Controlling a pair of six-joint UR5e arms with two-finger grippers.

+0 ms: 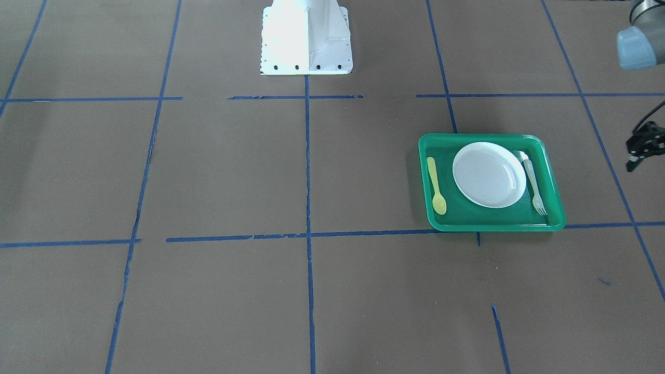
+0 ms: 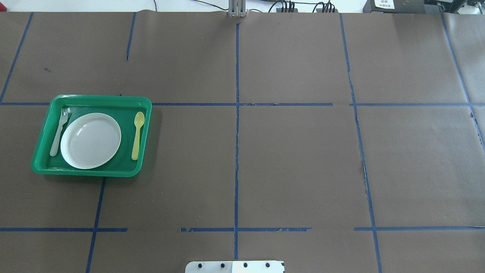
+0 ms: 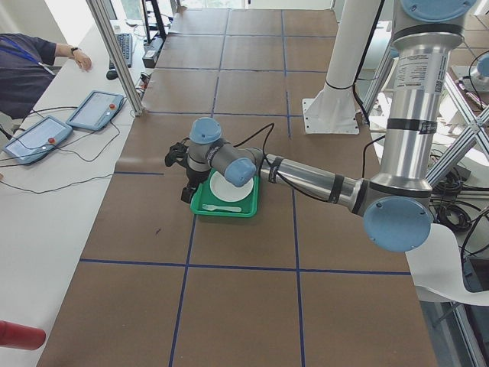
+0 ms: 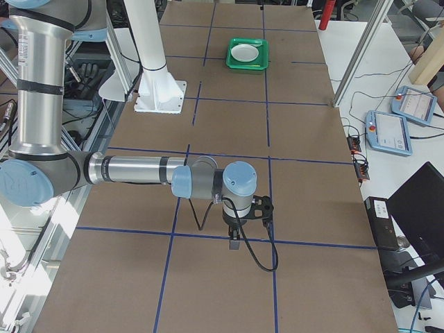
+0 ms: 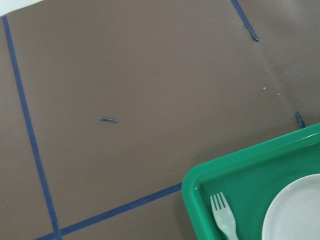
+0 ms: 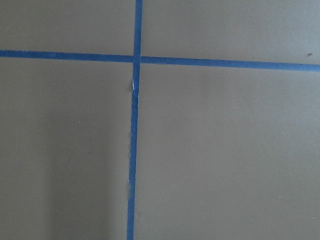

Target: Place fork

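The pale fork (image 1: 534,186) lies in the green tray (image 1: 488,227), along the side of the white plate (image 1: 488,174) away from the yellow spoon (image 1: 435,187). The fork also shows in the overhead view (image 2: 59,132) and its tines in the left wrist view (image 5: 224,220). My left gripper (image 1: 633,163) hangs above the table just outside the tray's fork side, holding nothing; I cannot tell if it is open or shut. My right gripper (image 4: 234,239) is far off over bare table, seen only in the exterior right view, so I cannot tell its state.
The tray (image 2: 91,172) sits on the robot's left half of the brown, blue-taped table. The white robot base (image 1: 306,41) stands at the table's near middle edge. Tablets (image 3: 95,109) and an operator's arm are beyond the far edge.
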